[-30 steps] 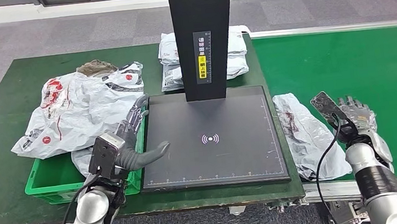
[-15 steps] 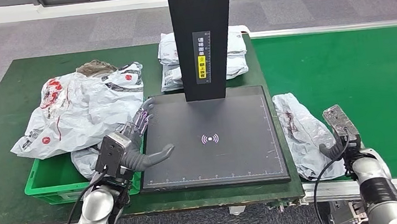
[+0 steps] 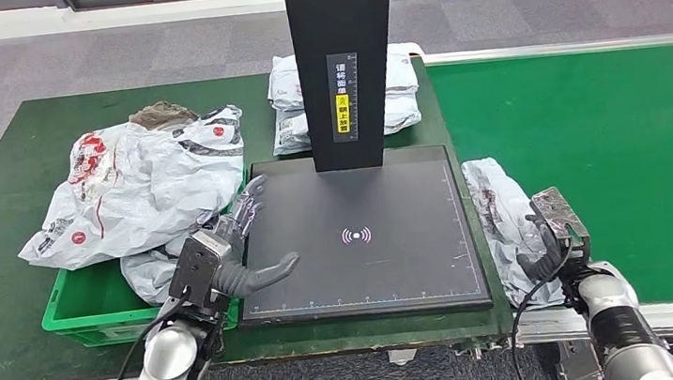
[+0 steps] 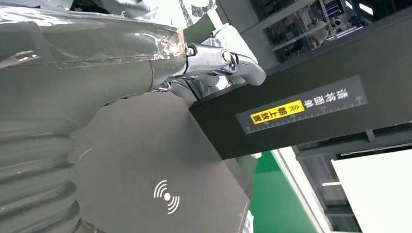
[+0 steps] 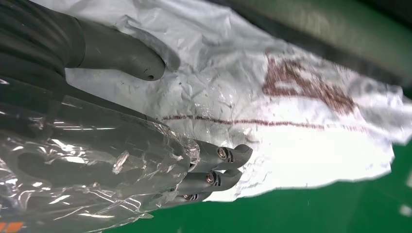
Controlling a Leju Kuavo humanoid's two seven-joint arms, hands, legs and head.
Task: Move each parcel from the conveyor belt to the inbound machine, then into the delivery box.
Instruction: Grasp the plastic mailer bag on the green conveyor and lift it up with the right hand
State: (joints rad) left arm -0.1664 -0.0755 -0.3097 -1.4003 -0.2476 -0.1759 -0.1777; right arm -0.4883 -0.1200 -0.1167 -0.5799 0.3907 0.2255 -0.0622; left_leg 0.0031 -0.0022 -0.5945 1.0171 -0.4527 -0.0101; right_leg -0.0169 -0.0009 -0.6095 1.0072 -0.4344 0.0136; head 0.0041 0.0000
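Fingers of the right hand hang spread just above the white parcel; left hand hovers open-fingered over the scanner plate.

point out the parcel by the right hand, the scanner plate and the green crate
parcel [image 3: 513, 228]: head view, its crumpled white middle.
scanner plate [image 3: 397, 259]: head view, bare dark surface right of the wave symbol.
green crate [image 3: 92, 324]: head view, front wall at the table edge.
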